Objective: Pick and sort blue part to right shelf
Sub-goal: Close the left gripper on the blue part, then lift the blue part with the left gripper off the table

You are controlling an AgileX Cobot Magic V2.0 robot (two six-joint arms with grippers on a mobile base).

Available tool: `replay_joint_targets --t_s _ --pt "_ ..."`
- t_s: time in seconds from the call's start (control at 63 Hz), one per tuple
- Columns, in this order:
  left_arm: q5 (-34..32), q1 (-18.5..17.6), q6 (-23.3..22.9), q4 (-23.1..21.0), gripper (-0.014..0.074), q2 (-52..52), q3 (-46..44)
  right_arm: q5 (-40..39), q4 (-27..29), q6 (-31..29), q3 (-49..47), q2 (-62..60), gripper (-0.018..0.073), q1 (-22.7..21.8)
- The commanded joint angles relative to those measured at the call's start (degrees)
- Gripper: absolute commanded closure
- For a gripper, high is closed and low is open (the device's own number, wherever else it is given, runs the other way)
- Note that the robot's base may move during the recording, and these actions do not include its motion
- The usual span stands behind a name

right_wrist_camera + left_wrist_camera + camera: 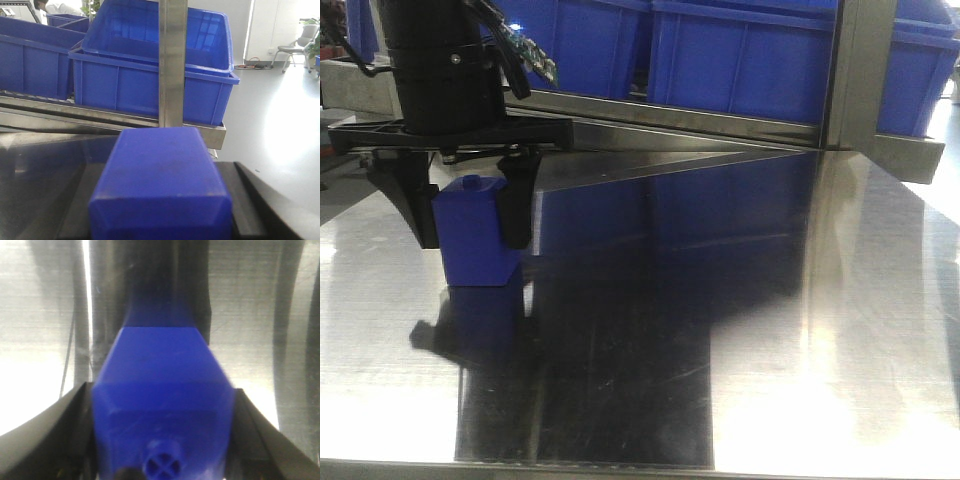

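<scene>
My right gripper [161,172] is shut on the blue part [162,155], which sits between its black fingers [255,205] with its knob end below the frame. Straight ahead of it is the right shelf [172,65], a steel post in front of a big blue bin [150,85]. This gripper is outside the front view. My left gripper [470,240] is shut on another blue block [475,250] with a small round stud on top. That block [162,360] stands on the steel table [770,330], and a finger [515,205] presses on each of its sides.
The shelf's steel rail [720,120] and post [860,70] run along the table's far edge, with blue bins [740,50] behind them. More blue bins [30,55] stand to the left on the shelf. An open floor [280,130] lies to its right.
</scene>
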Motion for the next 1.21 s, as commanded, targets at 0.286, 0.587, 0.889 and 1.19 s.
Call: replay_joint_targets --t_s 0.286,0.587,0.889,1.19 --pt "1.59 -0.38 1.32 -3.28 0.0212 -3.85 -1.30 -5.20 0.13 -0.43 -1.72 0.29 0.0125 -0.48" --pt "0.37 -0.38 17.94 -8.83 0.0212 -10.94 -1.30 -5.20 0.13 -0.43 -1.72 0.29 0.0125 -0.48" --pt "-14.40 -0.05 30.74 -10.46 0.0212 -18.73 6.15 -5.20 0.13 -0.43 -1.72 0.29 0.0125 -0.48" --pt "-40.02 0.09 31.35 -12.24 0.0212 -29.51 23.63 -5.20 0.13 -0.43 -1.72 0.29 0.0125 -0.48"
